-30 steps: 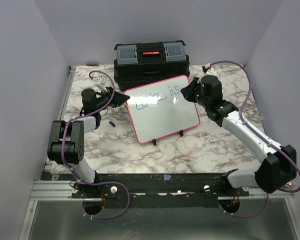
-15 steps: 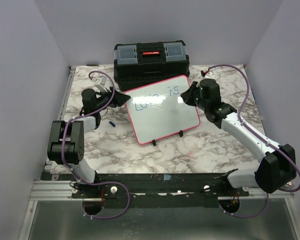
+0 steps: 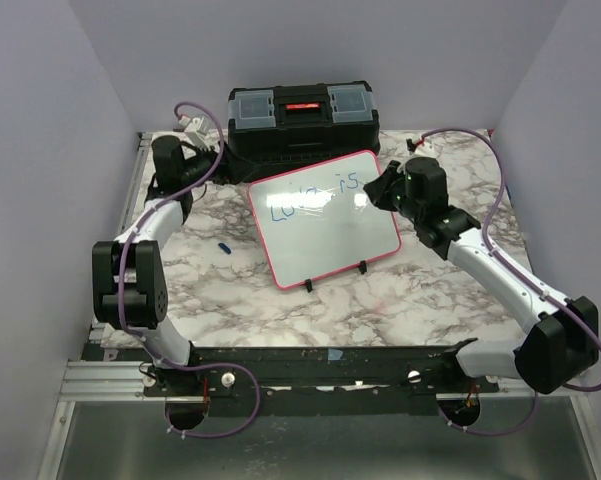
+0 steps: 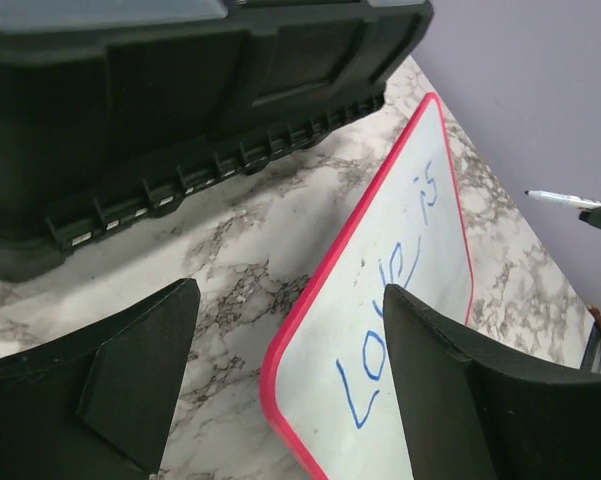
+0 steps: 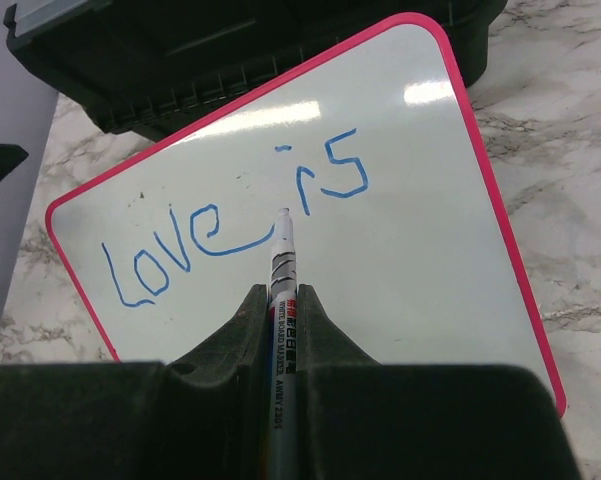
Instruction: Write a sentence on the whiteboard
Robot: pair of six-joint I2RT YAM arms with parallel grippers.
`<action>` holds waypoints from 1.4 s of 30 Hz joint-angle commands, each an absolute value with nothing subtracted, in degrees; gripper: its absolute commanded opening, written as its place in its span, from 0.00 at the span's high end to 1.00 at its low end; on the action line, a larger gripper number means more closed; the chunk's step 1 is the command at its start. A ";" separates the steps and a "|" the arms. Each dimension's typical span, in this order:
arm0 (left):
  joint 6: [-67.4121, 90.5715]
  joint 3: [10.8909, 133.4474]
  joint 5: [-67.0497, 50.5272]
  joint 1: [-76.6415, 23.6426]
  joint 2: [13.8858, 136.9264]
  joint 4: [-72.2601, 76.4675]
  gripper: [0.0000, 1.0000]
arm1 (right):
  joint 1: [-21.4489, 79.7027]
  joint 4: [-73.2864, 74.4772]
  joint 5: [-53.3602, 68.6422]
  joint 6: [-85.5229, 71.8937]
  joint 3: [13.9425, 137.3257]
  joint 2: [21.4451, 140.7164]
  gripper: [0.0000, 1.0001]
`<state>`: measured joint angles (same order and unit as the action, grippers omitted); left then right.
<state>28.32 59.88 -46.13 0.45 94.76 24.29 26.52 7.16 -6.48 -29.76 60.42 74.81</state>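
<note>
The whiteboard [image 3: 330, 235], pink-framed, leans on black feet in the middle of the table. Blue words "Love is" [image 3: 313, 194] run across its upper part, and they also show in the right wrist view [image 5: 190, 248] and the left wrist view [image 4: 380, 335]. My right gripper [image 3: 386, 186] [image 5: 282, 296] is shut on a whiteboard marker [image 5: 281, 262]. The marker's uncapped tip points at the board between "Love" and "is" and looks slightly off the surface. My left gripper [image 3: 206, 162] [image 4: 290, 290] stands open and empty, back from the board's left corner [image 4: 280, 370].
A black toolbox [image 3: 302, 122] [image 4: 180, 100] stands behind the board, close to my left gripper. A small blue cap [image 3: 224, 247] lies on the marble table [image 3: 380, 300] left of the board. Purple walls close in the sides and back.
My left gripper has opened, let go of the board's left corner and moved up and slightly back toward the toolbox. The right gripper with the marker has hardly moved.
</note>
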 commanded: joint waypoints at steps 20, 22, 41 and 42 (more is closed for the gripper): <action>4.74 99.90 -66.31 -3.38 118.22 -22.60 0.33 | 26.50 8.76 -3.42 -27.25 59.42 71.61 0.99; 4.66 100.02 -66.34 -3.85 118.84 -22.83 0.34 | 26.48 8.54 -3.29 -27.25 59.20 71.59 0.99; -4.99 105.17 -66.33 -7.92 123.34 -34.04 0.61 | 26.45 7.89 -2.48 -27.50 58.97 73.47 0.99; -4.97 105.40 -66.52 -7.98 123.56 -34.37 0.62 | 26.46 7.95 -2.52 -27.58 59.06 73.48 0.99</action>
<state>-1.91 103.61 -64.97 -7.38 122.50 -30.72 26.52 7.60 -3.66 -28.12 59.51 72.73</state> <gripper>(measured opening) 0.414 0.122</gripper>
